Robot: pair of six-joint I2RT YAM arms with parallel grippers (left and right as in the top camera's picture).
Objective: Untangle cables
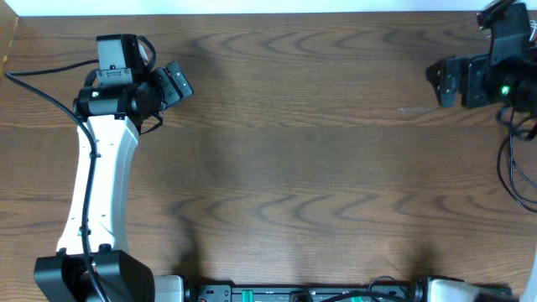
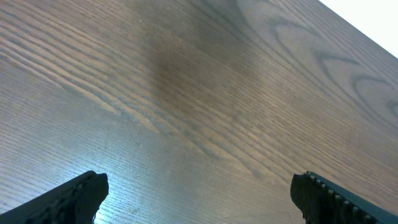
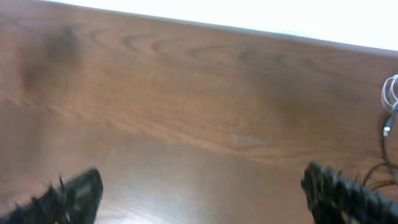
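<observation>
Thin black cables (image 1: 513, 172) loop on the table at the far right edge in the overhead view, partly cut off by the frame. In the right wrist view, a white cable (image 3: 389, 93) curls at the right edge, with thin black cables (image 3: 378, 172) below it. My right gripper (image 1: 435, 84) (image 3: 202, 180) hovers open at the back right, to the left of the cables, with only bare wood between its fingers. Over the back left of the table, far from the cables, my left gripper (image 1: 178, 82) (image 2: 199, 186) is open and holds nothing.
The brown wooden table (image 1: 294, 168) fills the view. Its far edge meets a white surface (image 3: 249, 15). The left arm's white link (image 1: 101, 184) runs down the left side. The arm bases and their thick wires (image 1: 336, 292) line the near edge.
</observation>
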